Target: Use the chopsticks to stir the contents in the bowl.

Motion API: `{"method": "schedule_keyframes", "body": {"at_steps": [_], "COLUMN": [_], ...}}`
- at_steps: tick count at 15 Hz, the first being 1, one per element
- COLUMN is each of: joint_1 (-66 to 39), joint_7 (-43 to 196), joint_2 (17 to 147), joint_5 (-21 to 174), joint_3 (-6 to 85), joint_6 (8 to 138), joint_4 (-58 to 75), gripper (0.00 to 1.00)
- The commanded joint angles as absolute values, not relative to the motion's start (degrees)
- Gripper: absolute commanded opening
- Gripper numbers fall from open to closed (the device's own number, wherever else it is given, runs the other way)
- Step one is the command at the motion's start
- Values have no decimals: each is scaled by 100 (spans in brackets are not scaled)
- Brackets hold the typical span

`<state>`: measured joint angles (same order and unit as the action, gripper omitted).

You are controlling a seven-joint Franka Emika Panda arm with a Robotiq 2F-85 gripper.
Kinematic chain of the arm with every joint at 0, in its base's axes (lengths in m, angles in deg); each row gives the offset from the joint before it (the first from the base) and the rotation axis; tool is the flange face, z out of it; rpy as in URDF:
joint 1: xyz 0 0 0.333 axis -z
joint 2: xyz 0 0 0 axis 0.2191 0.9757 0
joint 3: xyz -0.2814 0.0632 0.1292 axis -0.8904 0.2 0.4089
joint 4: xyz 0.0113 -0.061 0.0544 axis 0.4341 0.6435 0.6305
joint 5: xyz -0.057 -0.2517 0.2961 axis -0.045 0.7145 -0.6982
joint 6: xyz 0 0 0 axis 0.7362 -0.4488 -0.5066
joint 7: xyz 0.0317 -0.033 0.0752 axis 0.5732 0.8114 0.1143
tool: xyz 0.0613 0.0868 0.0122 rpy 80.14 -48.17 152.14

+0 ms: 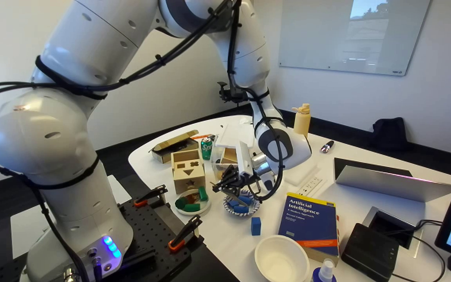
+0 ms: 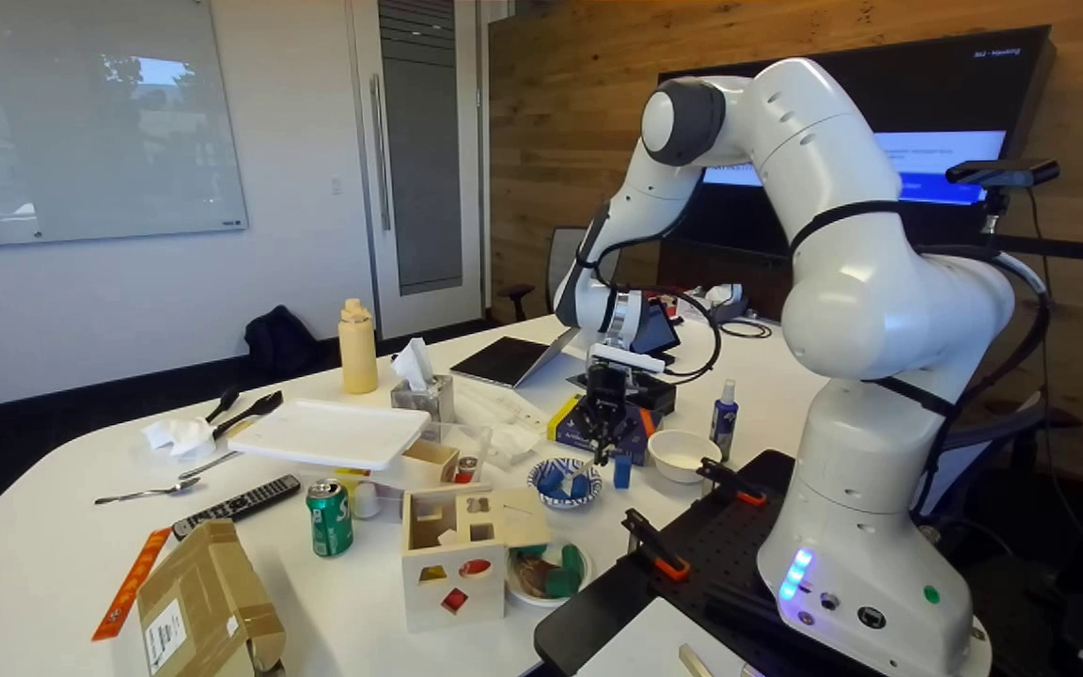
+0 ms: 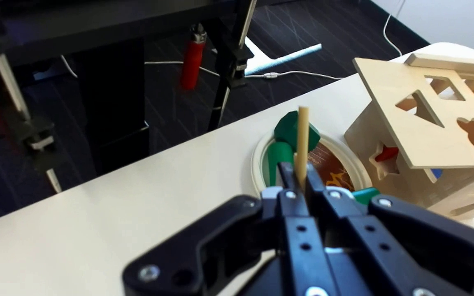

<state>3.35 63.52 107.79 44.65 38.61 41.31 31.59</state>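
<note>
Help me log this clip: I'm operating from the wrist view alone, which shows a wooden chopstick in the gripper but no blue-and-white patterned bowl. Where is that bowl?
Observer: In both exterior views, the patterned bowl sits close to the gripper, lower down.
Operator: Anything in it? My picture only gives me green pieces in a different dish.
Observer: Yes, blue blocks lie inside it.
Operator: And just outside it, on the side away from the shape box?
Observer: A single blue block stands there, between that bowl and the plain white bowl.
</note>
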Motion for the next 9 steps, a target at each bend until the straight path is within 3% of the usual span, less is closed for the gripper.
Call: {"method": "schedule_keyframes", "body": {"at_steps": [1,9], "joint_1": [324,309], "joint_7": [6466,6134], "joint_2": [10822,10978], "joint_5": [4567,4548], "joint_3": [3916,4040], "joint_6": [3749,3470], "joint_4": [3093,2903], "gripper": [2,2]}}
